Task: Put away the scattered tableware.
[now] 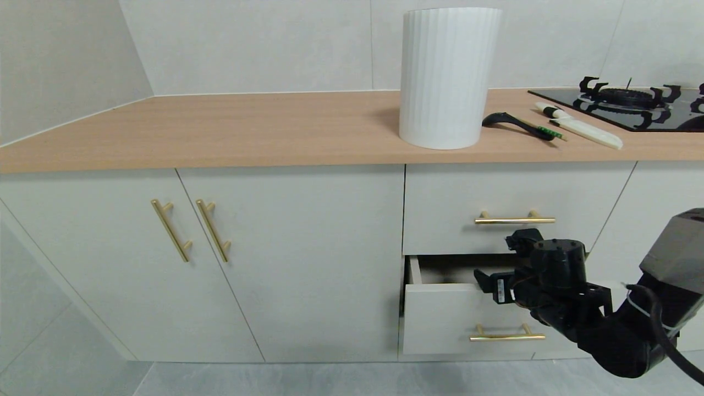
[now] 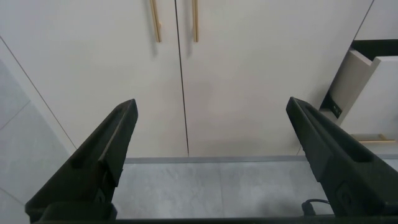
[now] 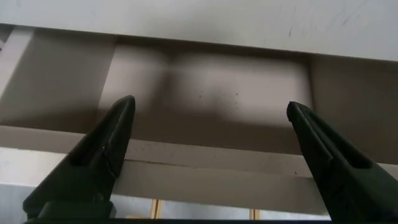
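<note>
Both left gripper (image 2: 211, 104) and right gripper (image 1: 498, 258) are gaping wide, empty

Right one's hovering at the barely open lower drawer (image 1: 440, 319); black ladle (image 1: 514, 124) and white knife (image 1: 583, 127) are lying near the countertop's (image 1: 220, 132) right end. I'm guessing that narrow gap is risking a snag.

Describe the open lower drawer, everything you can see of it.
The lower drawer sits beneath the upper drawer under the wooden counter, right of the double doors. It is partly pulled out, so its flat off-white front stands forward of the cabinet face. A horizontal brass bar handle on two posts crosses the front. Inside, plain beige panels show in shadow. The right gripper hovers at the opening with its jaws apart; whether it touches the drawer is unclear.
</note>
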Robot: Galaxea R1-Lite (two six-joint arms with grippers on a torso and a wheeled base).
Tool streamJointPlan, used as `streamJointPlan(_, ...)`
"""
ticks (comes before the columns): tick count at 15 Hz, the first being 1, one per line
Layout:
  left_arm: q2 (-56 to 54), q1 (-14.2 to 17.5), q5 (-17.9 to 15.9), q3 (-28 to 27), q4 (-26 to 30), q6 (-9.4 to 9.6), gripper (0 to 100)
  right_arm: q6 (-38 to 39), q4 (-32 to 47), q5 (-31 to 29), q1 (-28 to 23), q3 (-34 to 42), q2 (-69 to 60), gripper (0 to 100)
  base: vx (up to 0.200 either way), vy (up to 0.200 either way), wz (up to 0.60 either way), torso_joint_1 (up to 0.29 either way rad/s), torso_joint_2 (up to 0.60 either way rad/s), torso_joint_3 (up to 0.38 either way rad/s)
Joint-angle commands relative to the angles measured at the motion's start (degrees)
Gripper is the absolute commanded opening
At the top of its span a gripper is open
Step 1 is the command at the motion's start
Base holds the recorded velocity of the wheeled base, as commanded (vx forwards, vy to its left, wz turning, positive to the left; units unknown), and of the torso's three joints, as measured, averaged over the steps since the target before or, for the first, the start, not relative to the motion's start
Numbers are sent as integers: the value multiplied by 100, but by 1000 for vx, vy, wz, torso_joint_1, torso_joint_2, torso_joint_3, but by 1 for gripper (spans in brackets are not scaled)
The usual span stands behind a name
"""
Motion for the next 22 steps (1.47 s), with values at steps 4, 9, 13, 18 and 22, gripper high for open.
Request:
streamJointPlan(4, 7, 1, -2, 1, 0, 1, 100, -13, 95, 3, -11, 38, 59, 100, 0, 0, 0, 0, 0, 0)
streamJointPlan(9, 7, 1, -2, 1, 0, 1, 100, 4, 1185, 47, 42, 29, -521, 100, 0, 0, 0, 0, 0, 0)
streamJointPlan(13, 7, 1, -2, 1, 0, 1, 100, 4, 1871, 82, 112, 3, -794, 100, 0, 0, 0, 0, 0, 0)
streamJointPlan(18, 7, 1, -2, 1, 0, 1, 100, 4, 3716, 504, 270, -243, -1462, 100, 0, 0, 0, 0, 0, 0)
streamJointPlan(22, 7, 1, -2, 1, 0, 1, 100, 4, 5149, 820, 305, -586, -1752, 100, 0, 0, 0, 0, 0, 0)
